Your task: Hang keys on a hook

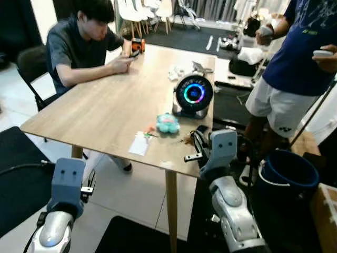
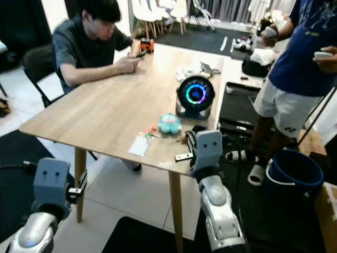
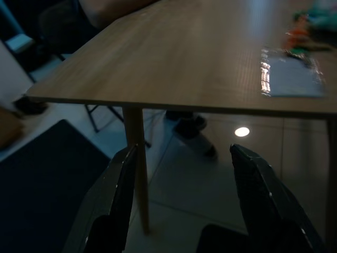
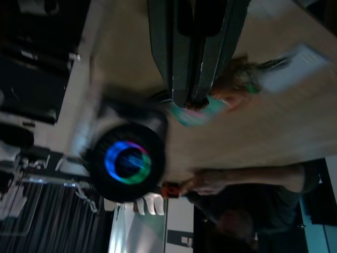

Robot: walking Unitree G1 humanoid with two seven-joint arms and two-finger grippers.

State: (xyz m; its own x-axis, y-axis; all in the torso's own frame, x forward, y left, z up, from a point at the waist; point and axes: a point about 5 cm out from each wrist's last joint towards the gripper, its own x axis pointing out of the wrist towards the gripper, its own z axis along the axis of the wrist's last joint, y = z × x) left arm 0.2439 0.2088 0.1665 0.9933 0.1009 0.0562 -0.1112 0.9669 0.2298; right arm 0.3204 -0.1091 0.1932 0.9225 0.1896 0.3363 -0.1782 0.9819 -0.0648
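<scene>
Behind right end effector (image 4: 187, 100), keys (image 1: 188, 139) mostly hidden, blurred

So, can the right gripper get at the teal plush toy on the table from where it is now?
Probably yes. The right gripper is over the table edge, fingers shut, and the teal plush toy lies just ahead with nothing between them. It must open first.

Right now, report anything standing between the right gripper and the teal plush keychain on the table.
Nothing visible does. The right gripper sits at the edge of the table, with bare wood between it and the teal plush keychain.
</scene>
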